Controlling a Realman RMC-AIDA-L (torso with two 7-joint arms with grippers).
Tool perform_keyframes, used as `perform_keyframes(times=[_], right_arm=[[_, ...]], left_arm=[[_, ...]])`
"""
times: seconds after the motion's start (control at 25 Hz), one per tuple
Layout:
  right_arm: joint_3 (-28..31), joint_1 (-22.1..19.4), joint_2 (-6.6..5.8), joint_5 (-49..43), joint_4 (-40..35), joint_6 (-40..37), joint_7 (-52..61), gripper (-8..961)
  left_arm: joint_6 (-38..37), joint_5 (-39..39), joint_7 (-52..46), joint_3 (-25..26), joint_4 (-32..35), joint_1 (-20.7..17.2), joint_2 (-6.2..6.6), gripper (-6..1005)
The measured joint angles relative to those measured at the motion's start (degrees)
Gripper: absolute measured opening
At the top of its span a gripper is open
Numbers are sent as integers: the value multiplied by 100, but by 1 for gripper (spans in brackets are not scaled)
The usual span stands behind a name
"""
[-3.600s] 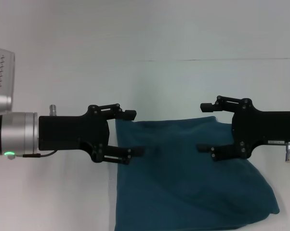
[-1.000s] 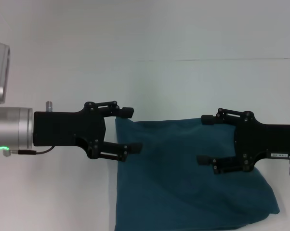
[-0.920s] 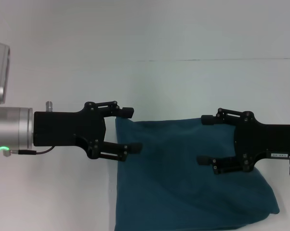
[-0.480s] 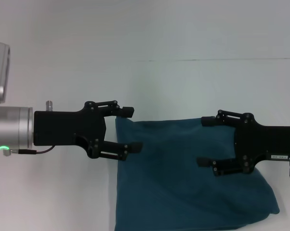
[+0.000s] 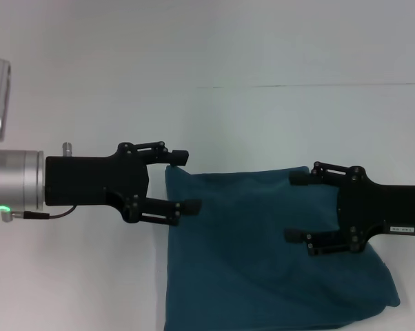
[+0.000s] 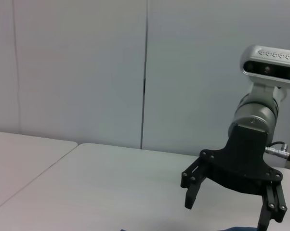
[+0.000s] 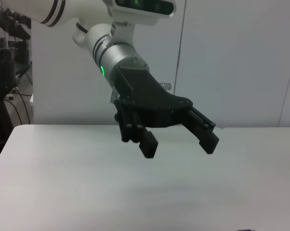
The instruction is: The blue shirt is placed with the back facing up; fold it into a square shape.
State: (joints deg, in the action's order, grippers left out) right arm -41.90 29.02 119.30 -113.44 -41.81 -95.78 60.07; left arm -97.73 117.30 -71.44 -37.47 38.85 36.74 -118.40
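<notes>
Teal-blue cotton, the blue shirt (image 5: 262, 255) lies folded on the white bench (image 5: 262, 117), long axis running left to right. Both end effectors hover spread and empty over its far corners: left end effector (image 5: 182, 181) nearer its corner, right end effector (image 5: 295, 207) further in.

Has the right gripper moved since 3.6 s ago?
Yes. The right gripper, jaws open, has dropped nearer the robot over the blue shirt, whose far edge stays put.
</notes>
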Motion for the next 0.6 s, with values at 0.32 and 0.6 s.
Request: perform_keyframes(times=[0.32, 0.6], right_arm=[[26, -44, -45, -3, 14, -110, 6, 929], [31, -46, -48, 13, 12, -130, 39, 928]], left_arm=[[0, -31, 23, 12, 2, -28, -13, 883], [-24, -26, 62, -5, 31, -6, -27, 883]])
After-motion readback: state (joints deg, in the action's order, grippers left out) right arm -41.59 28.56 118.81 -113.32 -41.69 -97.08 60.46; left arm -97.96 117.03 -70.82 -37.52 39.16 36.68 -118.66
